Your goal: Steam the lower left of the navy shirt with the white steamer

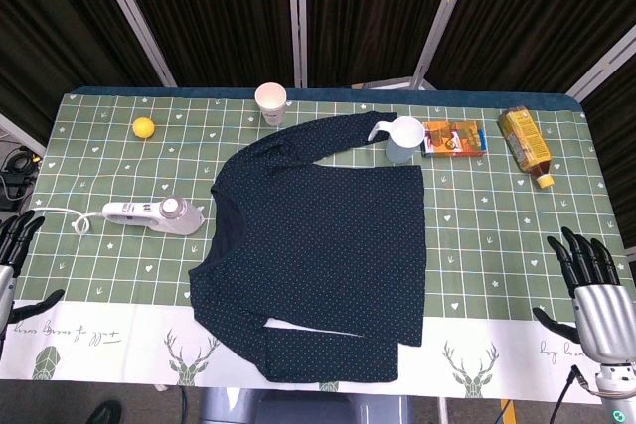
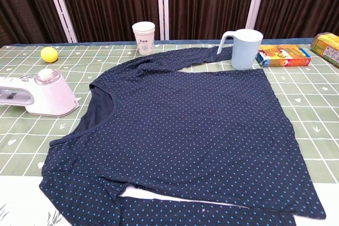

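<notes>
Shirt lies flat for steaming, steamer waits beside it, left hand apparently empty, right hand spread empty.

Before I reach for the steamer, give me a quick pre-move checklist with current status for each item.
1. Left hand free to grasp: ok, fingers apart, holding nothing.
2. White steamer reachable: ok, lies on the table left of the navy shirt, untouched.
3. Steamer cord clear: cannot tell, it runs left toward the table edge near the left hand.
4. Shirt lying flat: ok, spread out, sleeves laid alongside the body.
5. Mug clear of shirt: not ok, it sits at the far sleeve.
6. Right hand out of the way: ok, open at the right edge.
</notes>
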